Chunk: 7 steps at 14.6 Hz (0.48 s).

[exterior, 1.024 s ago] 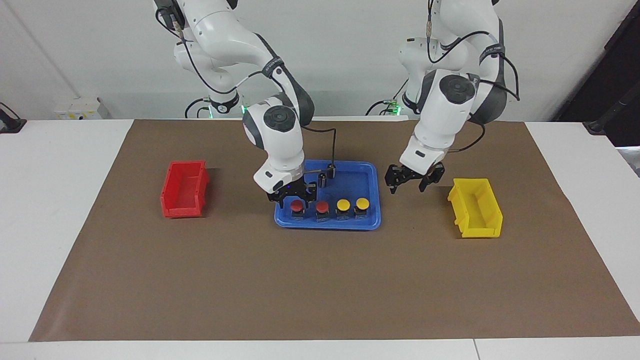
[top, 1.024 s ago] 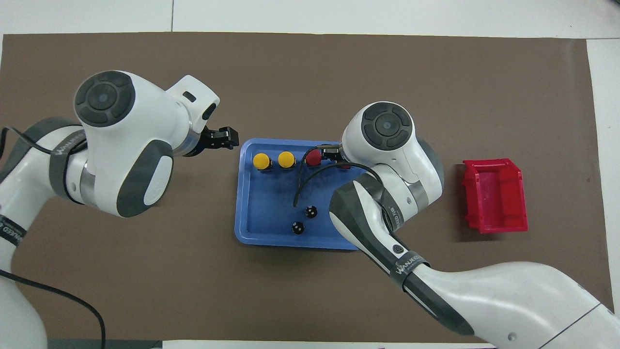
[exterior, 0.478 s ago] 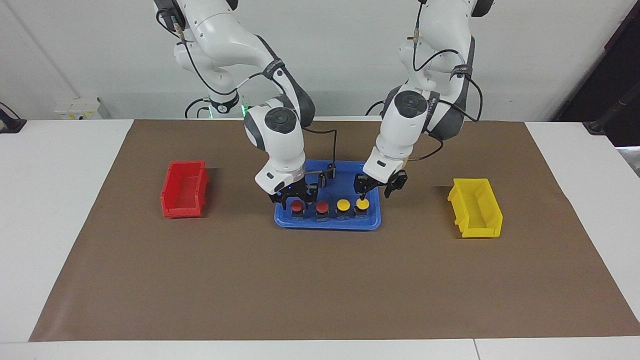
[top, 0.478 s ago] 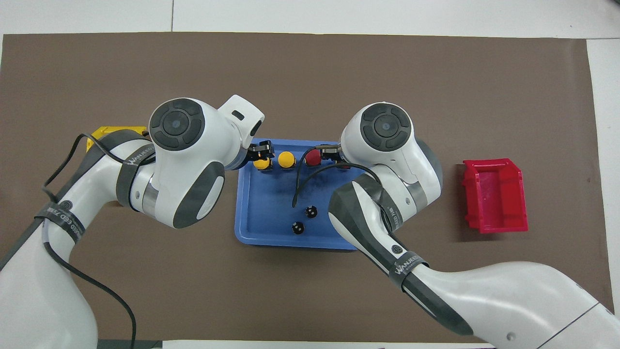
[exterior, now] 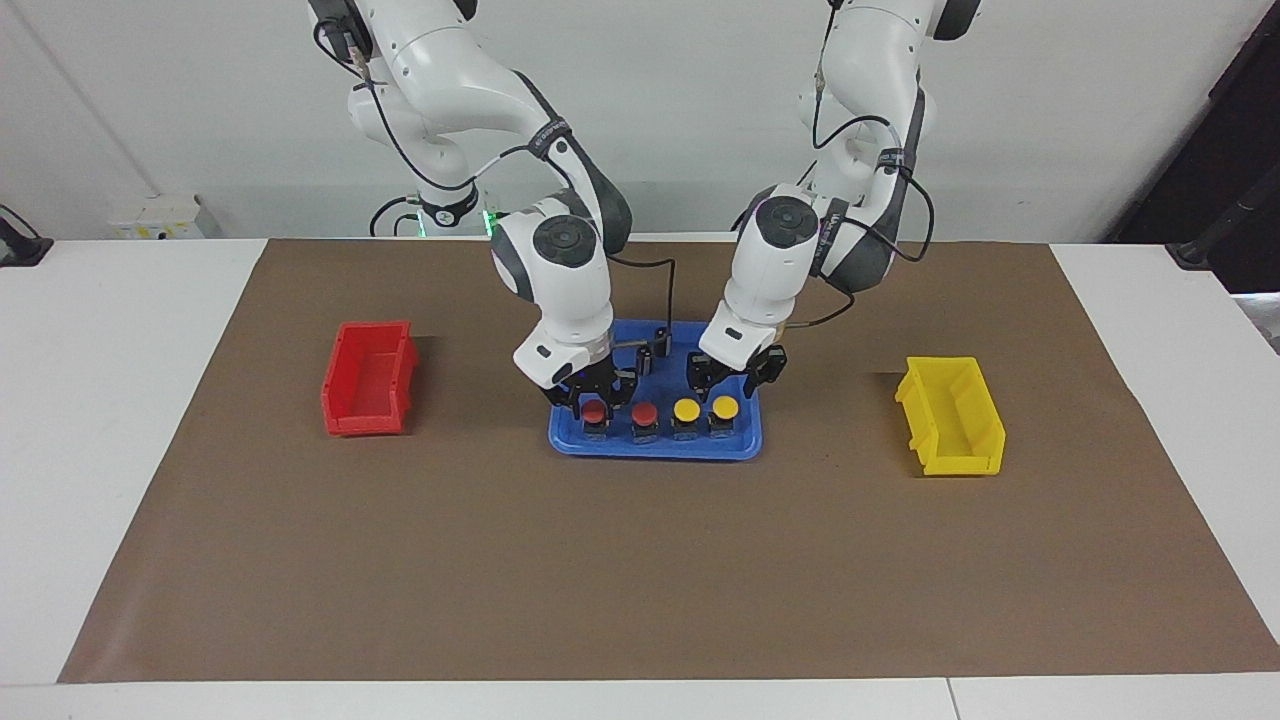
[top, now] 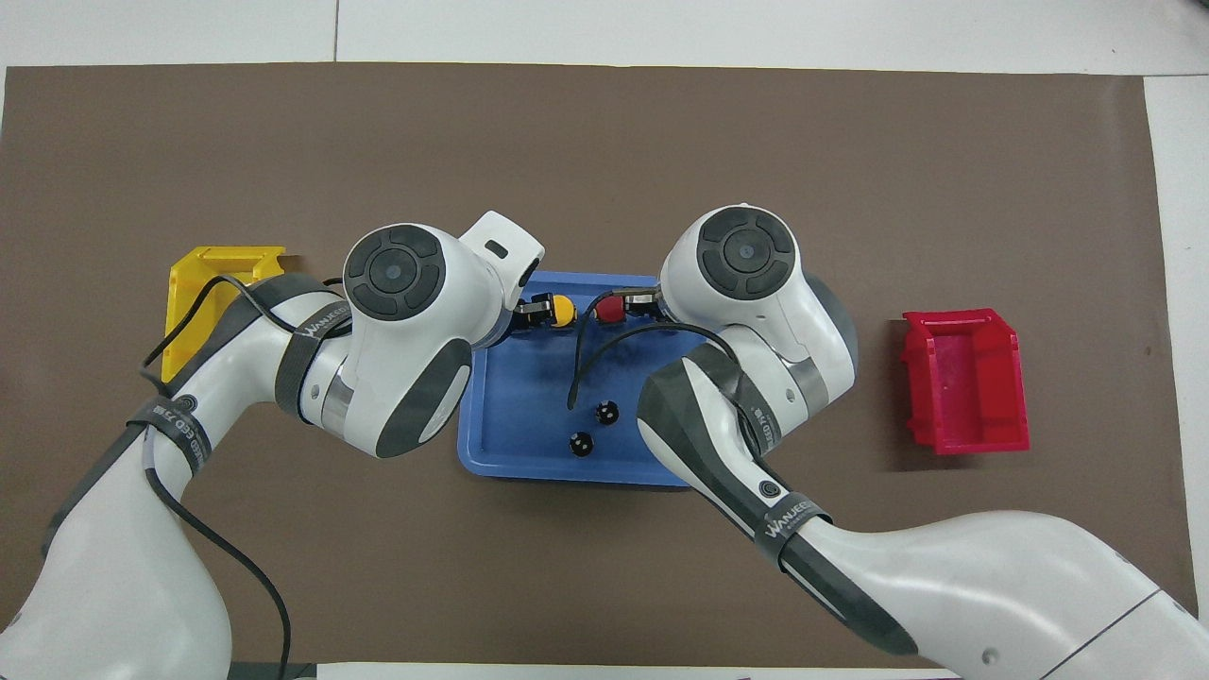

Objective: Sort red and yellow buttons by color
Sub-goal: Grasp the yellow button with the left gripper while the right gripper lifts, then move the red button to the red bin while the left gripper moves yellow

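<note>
Four buttons stand in a row in the blue tray point(exterior: 655, 447), along the edge farthest from the robots. From the right arm's end they are a red button point(exterior: 594, 411), a second red button point(exterior: 644, 412), a yellow button point(exterior: 686, 409) and a second yellow button point(exterior: 724, 406). My right gripper point(exterior: 597, 396) is open, its fingers low on either side of the end red button. My left gripper point(exterior: 728, 377) is open, just above the end yellow button. In the overhead view only one yellow button point(top: 563, 310) and one red button point(top: 611, 308) show; the arms hide the others.
Two small dark cylinders point(exterior: 661, 343) point(exterior: 645, 362) stand in the tray nearer the robots. A red bin point(exterior: 368, 378) sits on the brown mat toward the right arm's end. A yellow bin point(exterior: 950, 415) sits toward the left arm's end.
My left gripper has swung from beside the yellow bin to over the tray, above the end yellow button. My right gripper has stayed at the end red button.
</note>
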{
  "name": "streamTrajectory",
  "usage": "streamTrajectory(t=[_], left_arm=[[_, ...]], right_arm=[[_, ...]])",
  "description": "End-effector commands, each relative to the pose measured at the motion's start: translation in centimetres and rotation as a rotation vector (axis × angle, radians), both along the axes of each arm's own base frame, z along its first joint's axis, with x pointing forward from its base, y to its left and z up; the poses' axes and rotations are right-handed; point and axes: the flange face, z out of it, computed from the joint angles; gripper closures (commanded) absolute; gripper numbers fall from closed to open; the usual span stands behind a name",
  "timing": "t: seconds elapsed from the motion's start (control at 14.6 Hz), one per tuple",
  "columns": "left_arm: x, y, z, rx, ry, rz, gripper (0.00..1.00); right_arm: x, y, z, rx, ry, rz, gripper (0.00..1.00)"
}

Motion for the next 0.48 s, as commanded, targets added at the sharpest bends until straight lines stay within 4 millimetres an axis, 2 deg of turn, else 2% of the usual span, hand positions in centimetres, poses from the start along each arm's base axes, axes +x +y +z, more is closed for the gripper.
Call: streamTrajectory(t=[0.0,0.07,0.14,0.2,0.27,0.41], left_arm=[[0.3,0.5,-0.1,-0.019,-0.015,0.024,0.28],[0.4,0.5,-0.1,-0.021,-0.021,0.022,0.28],[0.5,0.5,-0.5,-0.021,-0.019,0.025,0.29],[0.8,0.3,-1.4,-0.018,-0.014,0.025,0.29],[0.8,0.2,-1.6,-0.020,-0.014,0.024,0.31],[1.0,0.4,-1.6,-0.017,-0.016,0.026,0.39]], right_arm=[[-0.2,-0.1,-0.2,-0.016,-0.013,0.006,0.70],[0.3,-0.7,0.5,-0.016,-0.018,-0.006,0.77],[0.9,-1.3,2.0,-0.021,-0.020,-0.017,0.80],[1.8,-2.2,4.7,-0.036,-0.012,-0.029,0.80],[2.1,-3.8,6.8,-0.051,0.010,-0.029,0.80],[1.4,-9.4,11.4,-0.069,0.040,-0.021,0.80]])
